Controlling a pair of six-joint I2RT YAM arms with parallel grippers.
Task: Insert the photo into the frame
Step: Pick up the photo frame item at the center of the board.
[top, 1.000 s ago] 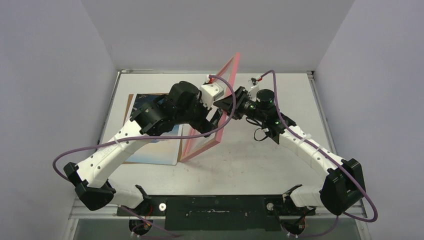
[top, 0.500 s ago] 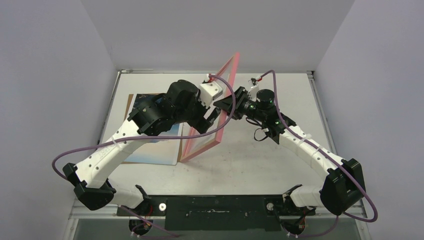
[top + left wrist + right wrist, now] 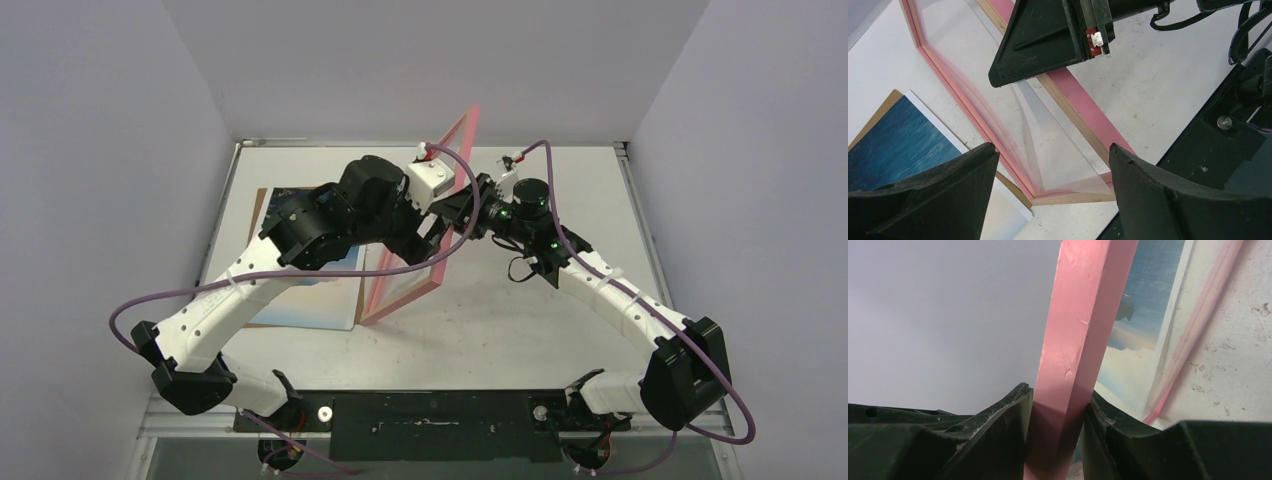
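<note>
Step in hand, by my read: turning frame [image 3: 400, 301] over for loading. Do it well: keep rail square in grip, bring second hand onto opposite rail before tilting further, lower slowly, stay clear of print.

Right hand [image 3: 1058, 395] pinching pink rail, fingers tight on both faces. Left hand [image 3: 1052, 148] spread wide, facing frame, gripping nothing.

Frame up on edge, tilted. Photo [image 3: 895, 142] flat on bench [image 3: 500, 320], just beside frame's low edge.
</note>
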